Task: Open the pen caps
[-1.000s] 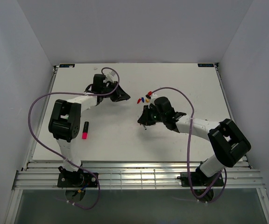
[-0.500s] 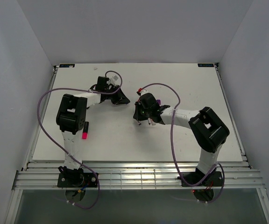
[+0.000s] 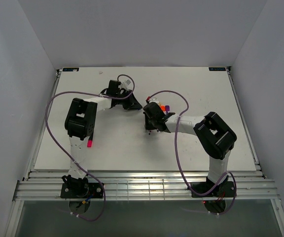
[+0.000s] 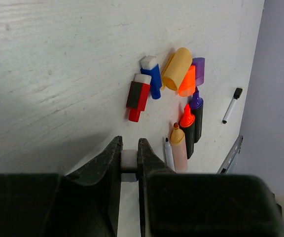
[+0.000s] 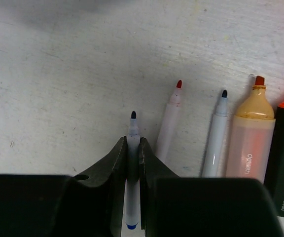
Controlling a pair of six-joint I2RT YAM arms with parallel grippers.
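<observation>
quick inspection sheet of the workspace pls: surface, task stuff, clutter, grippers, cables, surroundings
surface: white table, faint scuffs in the wrist views.
job's things: loose and clustered: yellow-orange cap, purple cap, blue cap, red-and-black cap. Uncapped markers lie beside them. A black marker with pink end lies by the left arm.
clutter: small white scrap at the back left of the table.
grippers: left gripper shut on a small white piece. Right gripper shut on a thin blue-tipped pen.
cables: purple cables loop off both arms.
surroundings: plain pale walls; slatted rail at the near edge.
</observation>
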